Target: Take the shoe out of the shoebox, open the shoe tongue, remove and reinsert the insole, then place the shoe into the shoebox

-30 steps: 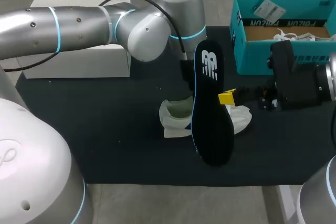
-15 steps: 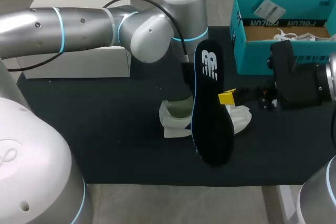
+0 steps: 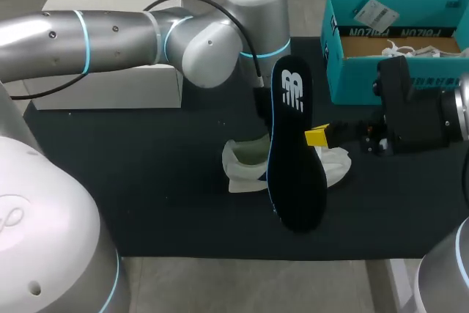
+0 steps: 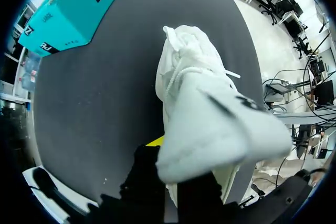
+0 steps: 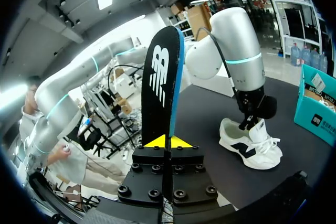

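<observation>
The shoe [image 3: 245, 168] is a white sneaker with a navy side mark and white laces. It stands on its sole near the middle of the table, and its tongue is pulled up in the left pincer [image 5: 247, 123]. The insole [image 3: 297, 152] is black with a blue edge and a white logo at 1 end. It is out of the shoe, upright, gripped near the middle of its long edge by the right pincer [image 5: 168, 141]. The shoebox [image 3: 346, 82] is teal and open, with the other white shoe inside. It sits at the table's far right, apart from the shoe.
</observation>
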Robot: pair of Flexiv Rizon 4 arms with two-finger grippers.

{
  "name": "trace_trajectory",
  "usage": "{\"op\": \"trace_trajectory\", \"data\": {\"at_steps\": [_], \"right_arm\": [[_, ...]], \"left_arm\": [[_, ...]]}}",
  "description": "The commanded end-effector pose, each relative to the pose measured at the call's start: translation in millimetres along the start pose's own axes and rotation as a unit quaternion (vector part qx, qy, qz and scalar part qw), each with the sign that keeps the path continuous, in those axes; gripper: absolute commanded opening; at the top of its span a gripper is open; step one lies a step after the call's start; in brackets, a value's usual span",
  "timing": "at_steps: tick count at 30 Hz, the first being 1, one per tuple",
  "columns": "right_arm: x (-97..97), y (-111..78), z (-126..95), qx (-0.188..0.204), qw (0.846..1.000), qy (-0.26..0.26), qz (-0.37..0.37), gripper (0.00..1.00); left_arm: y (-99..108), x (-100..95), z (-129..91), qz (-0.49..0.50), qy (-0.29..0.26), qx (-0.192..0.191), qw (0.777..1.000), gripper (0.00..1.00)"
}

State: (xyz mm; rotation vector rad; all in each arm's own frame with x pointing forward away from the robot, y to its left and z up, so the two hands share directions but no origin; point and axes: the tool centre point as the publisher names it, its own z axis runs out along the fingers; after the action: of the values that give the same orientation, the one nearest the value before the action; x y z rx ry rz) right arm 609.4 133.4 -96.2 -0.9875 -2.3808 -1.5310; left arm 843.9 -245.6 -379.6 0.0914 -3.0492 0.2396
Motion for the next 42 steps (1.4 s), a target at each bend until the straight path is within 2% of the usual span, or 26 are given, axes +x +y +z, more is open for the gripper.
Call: {"op": "trace_trajectory", "data": {"at_steps": [1, 5, 6, 8, 9, 10, 11, 15, 16, 17, 18, 20, 21, 22, 23, 24, 25, 26, 28, 29, 33, 35, 36, 37, 42], "right_arm": [[3.0, -2.8, 1.1, -0.002, 1.0, -0.004, 0.001, 0.0], [3.0, -2.8, 1.1, -0.002, 1.0, -0.004, 0.001, 0.0], [3.0, -2.8, 1.1, -0.002, 1.0, -0.004, 0.001, 0.0], [3.0, -2.8, 1.1, -0.002, 1.0, -0.004, 0.001, 0.0], [3.0, -2.8, 1.1, -0.002, 1.0, -0.004, 0.001, 0.0], [3.0, -2.8, 1.1, -0.002, 1.0, -0.004, 0.001, 0.0], [3.0, -2.8, 1.1, -0.002, 1.0, -0.004, 0.001, 0.0], [3.0, -2.8, 1.1, -0.002, 1.0, -0.004, 0.001, 0.0], [3.0, -2.8, 1.1, -0.002, 1.0, -0.004, 0.001, 0.0], [3.0, -2.8, 1.1, -0.002, 1.0, -0.004, 0.001, 0.0], [3.0, -2.8, 1.1, -0.002, 1.0, -0.004, 0.001, 0.0], [3.0, -2.8, 1.1, -0.002, 1.0, -0.004, 0.001, 0.0], [3.0, -2.8, 1.1, -0.002, 1.0, -0.004, 0.001, 0.0], [3.0, -2.8, 1.1, -0.002, 1.0, -0.004, 0.001, 0.0], [3.0, -2.8, 1.1, -0.002, 1.0, -0.004, 0.001, 0.0], [3.0, -2.8, 1.1, -0.002, 1.0, -0.004, 0.001, 0.0], [3.0, -2.8, 1.1, -0.002, 1.0, -0.004, 0.001, 0.0], [3.0, -2.8, 1.1, -0.002, 1.0, -0.004, 0.001, 0.0], [3.0, -2.8, 1.1, -0.002, 1.0, -0.004, 0.001, 0.0], [3.0, -2.8, 1.1, -0.002, 1.0, -0.004, 0.001, 0.0], [3.0, -2.8, 1.1, -0.002, 1.0, -0.004, 0.001, 0.0], [3.0, -2.8, 1.1, -0.002, 1.0, -0.004, 0.001, 0.0], [3.0, -2.8, 1.1, -0.002, 1.0, -0.004, 0.001, 0.0], [3.0, -2.8, 1.1, -0.002, 1.0, -0.004, 0.001, 0.0], [3.0, -2.8, 1.1, -0.002, 1.0, -0.004, 0.001, 0.0]], "left_arm": [[2.9, -2.4, -2.7, 0.013, 0.007, -0.002, 1.0, 0.0], [6.9, -8.1, -19.3, 0.061, 0.023, -0.004, 0.998, 0.0], [6.0, -9.4, -23.7, 0.082, 0.034, -0.014, 0.996, 0.0], [4.8, -10.4, -34.4, 0.129, 0.037, -0.004, 0.991, 0.0], [2.7, -11.5, -37.9, 0.156, 0.053, -0.017, 0.986, 0.0], [1.9, -11.9, -42.3, 0.173, 0.047, -0.008, 0.984, 0.0], [0.6, -12.9, -46.4, 0.191, 0.06, -0.03, 0.979, 0.0], [-3.1, -13.0, -56.7, 0.277, 0.083, -0.035, 0.957, 0.0], [-3.5, -12.6, -59.7, 0.314, 0.098, -0.039, 0.944, 0.0], [-5.9, -10.0, -61.3, 0.372, 0.11, -0.037, 0.921, 0.0], [-6.5, -8.3, -63.0, 0.389, 0.112, -0.043, 0.913, 0.0], [-10.7, -5.2, -64.5, 0.469, 0.145, -0.05, 0.87, 0.0], [-11.4, -5.0, -66.5, 0.488, 0.154, -0.057, 0.857, 0.0], [-14.4, -1.2, -66.6, 0.539, 0.168, -0.069, 0.822, 0.0], [-14.4, 1.4, -70.0, 0.564, 0.16, -0.05, 0.809, 0.0], [-14.5, 1.4, -72.2, 0.586, 0.162, -0.063, 0.792, 0.0], [-14.2, 4.0, -73.4, 0.621, 0.156, -0.056, 0.766, 0.0], [-12.4, 2.8, -76.5, 0.629, 0.147, -0.043, 0.762, 0.0], [-8.8, 0.5, -78.1, 0.661, 0.14, -0.041, 0.736, 0.0], [-6.6, -3.1, -79.1, 0.661, 0.136, -0.034, 0.737, 0.0], [0.5, -10.6, -82.7, 0.711, 0.101, -0.025, 0.695, 0.0], [1.6, -12.8, -84.1, 0.719, 0.09, -0.021, 0.689, 0.0], [1.2, -14.7, -84.7, 0.717, 0.072, -0.026, 0.693, 0.0], [0.8, -18.4, -85.5, 0.701, 0.063, -0.016, 0.711, 0.0], [0.8, -18.4, -85.5, 0.701, 0.063, -0.016, 0.711, 0.0]]}}
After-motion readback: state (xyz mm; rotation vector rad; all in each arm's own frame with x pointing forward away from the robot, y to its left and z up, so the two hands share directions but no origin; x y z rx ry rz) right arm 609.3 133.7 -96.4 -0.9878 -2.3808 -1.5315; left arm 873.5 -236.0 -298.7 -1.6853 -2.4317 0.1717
